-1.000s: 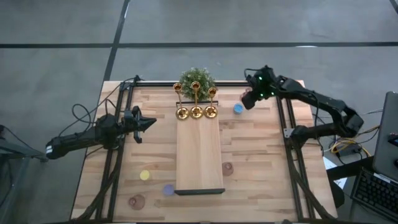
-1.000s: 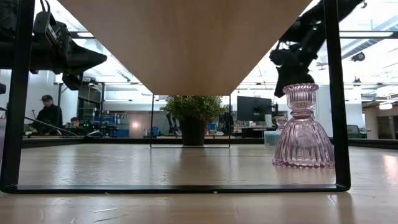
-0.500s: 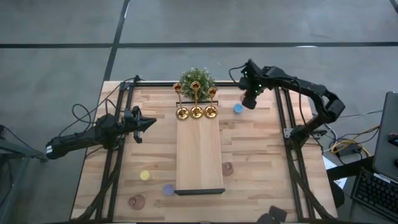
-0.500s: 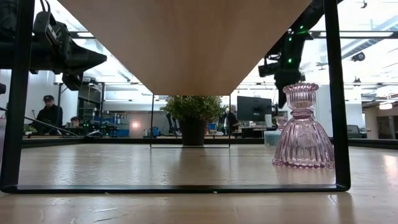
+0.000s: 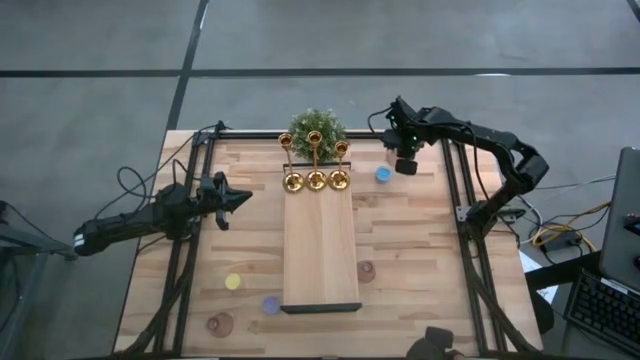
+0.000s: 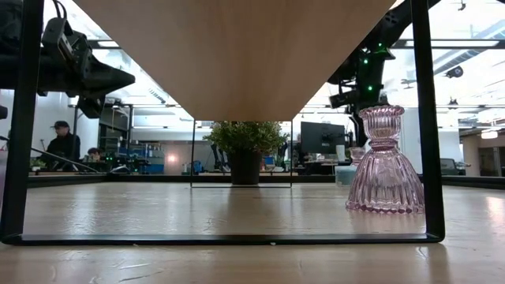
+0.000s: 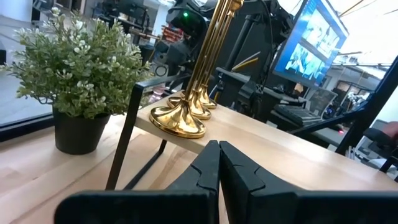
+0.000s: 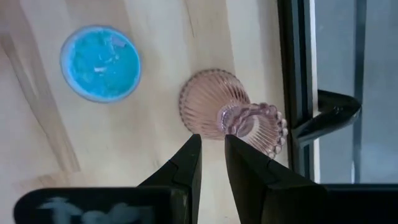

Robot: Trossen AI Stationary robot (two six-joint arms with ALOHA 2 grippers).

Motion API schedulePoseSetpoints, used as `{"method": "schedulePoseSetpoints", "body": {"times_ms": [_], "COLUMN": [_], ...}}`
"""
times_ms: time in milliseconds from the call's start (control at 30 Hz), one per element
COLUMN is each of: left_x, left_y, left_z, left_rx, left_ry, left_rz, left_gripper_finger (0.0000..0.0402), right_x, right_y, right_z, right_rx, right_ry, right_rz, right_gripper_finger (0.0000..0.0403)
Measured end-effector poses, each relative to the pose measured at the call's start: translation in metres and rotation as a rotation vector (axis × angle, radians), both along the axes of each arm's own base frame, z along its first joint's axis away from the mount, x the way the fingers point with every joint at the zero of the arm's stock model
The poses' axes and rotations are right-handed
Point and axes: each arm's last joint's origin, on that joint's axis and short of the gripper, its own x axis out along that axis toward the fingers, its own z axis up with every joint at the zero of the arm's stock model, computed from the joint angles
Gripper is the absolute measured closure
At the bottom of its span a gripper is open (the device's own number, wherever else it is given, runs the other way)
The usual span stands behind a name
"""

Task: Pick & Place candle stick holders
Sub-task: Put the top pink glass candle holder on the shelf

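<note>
Above the pink glass holder [image 8: 227,112] beside the blue one [image 8: 100,63], your right pincer [image 8: 212,155] hangs narrow, holding nothing; your left pincer [image 7: 217,163] is closed.

Wooden table [image 5: 420,250] carries a raised board [image 5: 320,245], plant [image 5: 312,128], holders [image 5: 316,180].

You have a potted plant [image 5: 312,128] at the table's [image 5: 400,240] far edge, a raised plank [image 5: 320,245] mid-table, perhaps a keyboard [image 5: 600,310] alongside.
</note>
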Motion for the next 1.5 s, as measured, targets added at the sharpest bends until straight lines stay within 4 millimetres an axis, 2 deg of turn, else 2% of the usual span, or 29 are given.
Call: {"method": "schedulePoseSetpoints", "body": {"times_ms": [400,667,800,1133,1333,1500], "left_x": [0.0,0.0,0.0,0.0,0.0,0.0], "left_y": [0.0,0.0,0.0,0.0,0.0,0.0], "left_z": [-0.001,-0.001,-0.001,-0.001,-0.001,-0.001], "left_rx": [0.002,-0.019,-0.019,-0.021,-0.022,-0.021], "left_ry": [0.009,0.006,0.007,0.007,0.007,0.007], "left_rz": [-0.001,-0.001,-0.001,-0.001,0.0,0.0], "left_gripper_finger": [0.0392,0.0392,0.0392,0.0392,0.0392,0.0392], "right_x": [0.0,-0.002,-0.001,0.003,0.0,-0.001], "right_y": [0.001,0.005,0.003,-0.002,-0.002,0.0], "right_z": [-0.011,0.007,0.008,-0.004,-0.012,-0.022], "right_rx": [-0.008,-0.052,-0.073,-0.091,-0.105,-0.104], "right_ry": [0.01,-0.034,-0.05,-0.012,0.037,0.032], "right_rz": [0.045,0.053,0.057,0.056,0.044,0.045], "right_gripper_finger": [0.0339,0.0339,0.0326,0.0253,0.0246,0.0258]}}
